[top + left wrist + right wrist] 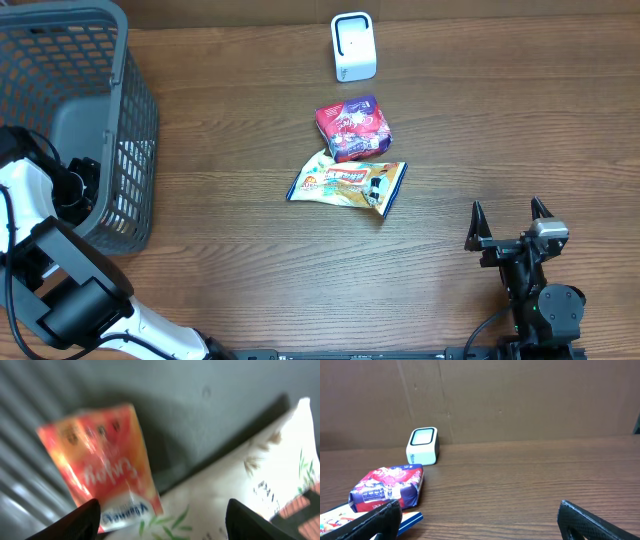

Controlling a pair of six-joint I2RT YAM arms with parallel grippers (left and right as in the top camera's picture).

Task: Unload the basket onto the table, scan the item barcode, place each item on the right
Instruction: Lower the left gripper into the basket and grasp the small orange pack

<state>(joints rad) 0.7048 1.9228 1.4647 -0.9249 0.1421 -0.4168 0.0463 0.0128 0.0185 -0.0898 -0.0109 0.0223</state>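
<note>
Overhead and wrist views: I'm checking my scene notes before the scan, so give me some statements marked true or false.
1. The red packet lies between the scanner and the flat packet. True.
2. The right end effector grips the red packet. False: it is open, apart from it.
3. The left end effector is inside the basket. True.
4. The basket is empty. False: an orange pouch and a white pouch lie inside.

You've got four snack packs here: red pack [352, 130], white pack [347, 184], orange pack [102, 467], cream pack [240, 485]. Also one basket [140, 130] and one scanner [353, 46].
</note>
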